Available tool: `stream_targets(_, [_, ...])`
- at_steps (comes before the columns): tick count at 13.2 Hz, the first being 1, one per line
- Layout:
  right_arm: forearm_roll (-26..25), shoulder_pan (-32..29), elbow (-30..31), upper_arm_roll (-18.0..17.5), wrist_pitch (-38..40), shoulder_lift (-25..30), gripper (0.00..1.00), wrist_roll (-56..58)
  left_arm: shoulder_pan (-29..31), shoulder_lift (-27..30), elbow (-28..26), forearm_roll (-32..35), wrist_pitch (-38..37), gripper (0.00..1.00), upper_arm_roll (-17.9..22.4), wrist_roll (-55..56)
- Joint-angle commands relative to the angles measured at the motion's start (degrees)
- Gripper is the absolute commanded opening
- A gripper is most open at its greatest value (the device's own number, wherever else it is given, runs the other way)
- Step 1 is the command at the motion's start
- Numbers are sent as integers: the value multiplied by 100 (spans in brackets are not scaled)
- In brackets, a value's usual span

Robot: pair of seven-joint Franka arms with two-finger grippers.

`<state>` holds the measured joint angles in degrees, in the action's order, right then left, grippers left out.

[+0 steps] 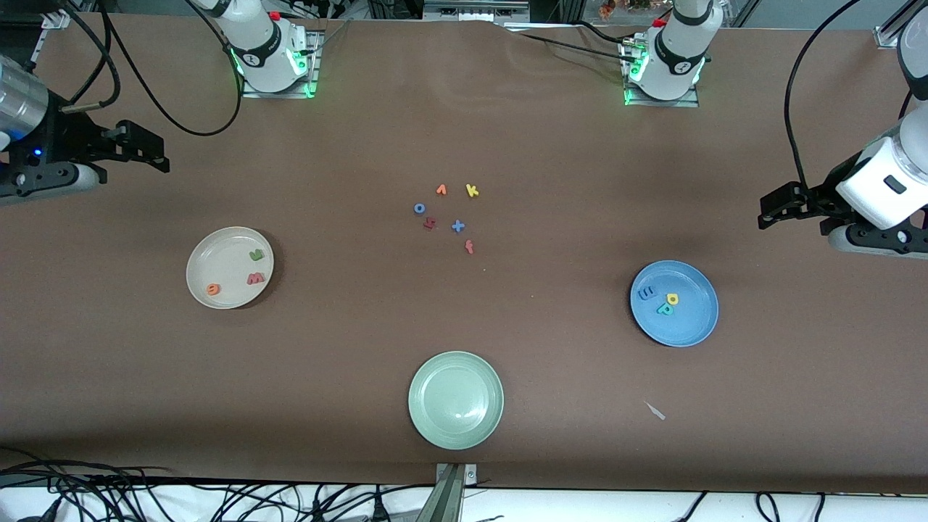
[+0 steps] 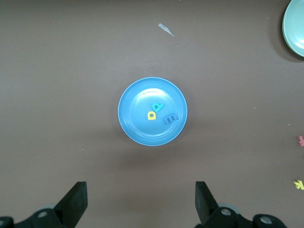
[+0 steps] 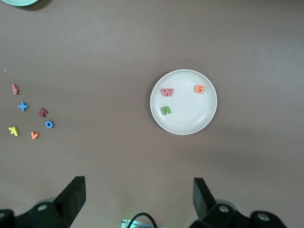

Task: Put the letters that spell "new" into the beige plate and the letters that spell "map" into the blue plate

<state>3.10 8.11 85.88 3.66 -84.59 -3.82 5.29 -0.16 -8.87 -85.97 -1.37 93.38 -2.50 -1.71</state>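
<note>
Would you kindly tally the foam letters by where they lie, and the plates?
Letters in the beige plate: 3
Letters in the blue plate: 3
Loose letters on the table: 6
Plates, counting the green plate: 3
Total: 15

The n (image 1: 256, 254), e (image 1: 212, 288) and w (image 1: 255, 278) lie in the beige plate (image 1: 210, 254) toward the right arm's end; the m (image 1: 645, 292), a (image 1: 673, 298) and p (image 1: 664, 309) lie in the blue plate (image 1: 689, 326) toward the left arm's end.

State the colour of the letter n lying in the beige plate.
Green. The letter n in the beige plate shows best in the right wrist view.
</note>
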Motion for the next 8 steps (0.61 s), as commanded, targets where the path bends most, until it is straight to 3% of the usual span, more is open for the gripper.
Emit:
stream_targets(1, [-142, -64, 8, -129, -58, 12, 100, -36, -46, -80, 160, -101, -66, 100, 30, 4])
stream_targets(8, [-151, -99, 16, -112, -23, 4, 100, -72, -89, -80, 151, -101, -66, 100, 30, 4])
